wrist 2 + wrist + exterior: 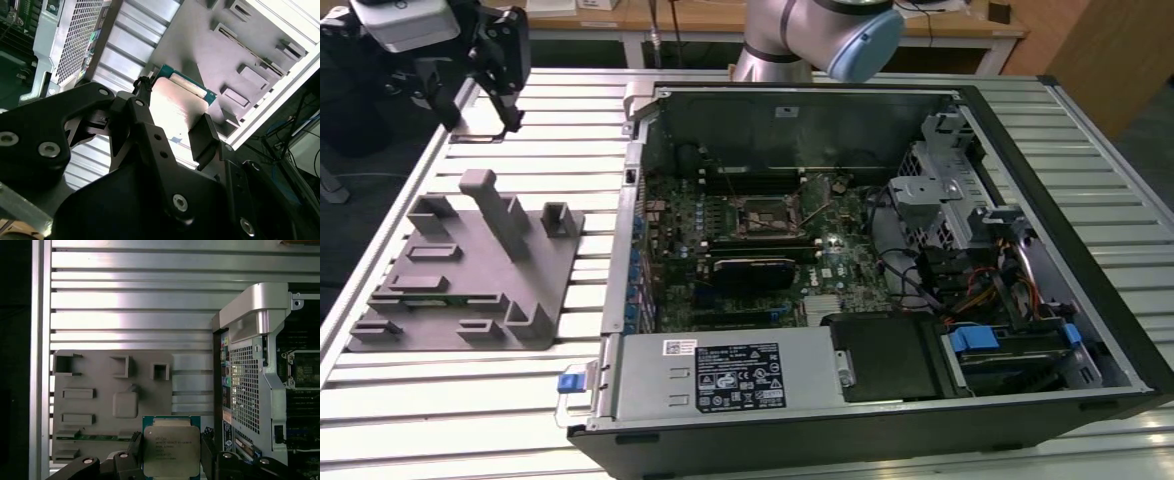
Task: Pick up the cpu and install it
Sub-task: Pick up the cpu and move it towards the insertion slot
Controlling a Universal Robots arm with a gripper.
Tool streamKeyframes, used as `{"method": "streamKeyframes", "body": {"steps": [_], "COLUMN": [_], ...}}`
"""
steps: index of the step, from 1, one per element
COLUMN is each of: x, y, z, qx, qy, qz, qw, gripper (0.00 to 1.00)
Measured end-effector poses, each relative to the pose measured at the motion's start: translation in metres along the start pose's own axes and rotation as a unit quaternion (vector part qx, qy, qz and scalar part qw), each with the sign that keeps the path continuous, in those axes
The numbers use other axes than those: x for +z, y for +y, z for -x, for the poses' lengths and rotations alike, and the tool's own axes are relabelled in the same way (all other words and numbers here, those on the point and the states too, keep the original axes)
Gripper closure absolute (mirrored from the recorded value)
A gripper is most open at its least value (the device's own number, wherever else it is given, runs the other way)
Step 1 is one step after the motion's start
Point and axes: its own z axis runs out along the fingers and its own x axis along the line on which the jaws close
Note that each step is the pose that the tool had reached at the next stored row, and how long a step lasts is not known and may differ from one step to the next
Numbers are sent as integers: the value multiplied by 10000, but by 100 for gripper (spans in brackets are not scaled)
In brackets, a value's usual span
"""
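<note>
Gripper [171, 454]: jaws closed partway, clamping two opposite edges of the cpu.
Cpu [171, 442]: held in the air, silvery top visible in both wrist views.
Grey fixture [100, 390]: lying on the slatted table [125, 290] beneath.
Open computer case [881, 250]: beside the fixture, motherboard exposed.

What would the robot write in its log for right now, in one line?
gripper: shut on cpu | cpu: held in air over slatted table, near grey fixture | install: not yet done

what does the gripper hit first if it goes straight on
The gripper, shut on the cpu, would probably meet the slatted table just beside the grey fixture; depth is unclear.
</note>
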Motion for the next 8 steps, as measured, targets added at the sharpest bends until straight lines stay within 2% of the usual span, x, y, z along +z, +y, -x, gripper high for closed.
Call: {"method": "streamKeyframes", "body": {"steps": [8], "x": [4], "y": [3], "z": [94], "qx": [0], "qy": [0], "qz": [0], "qw": [10000], "gripper": [46]}}
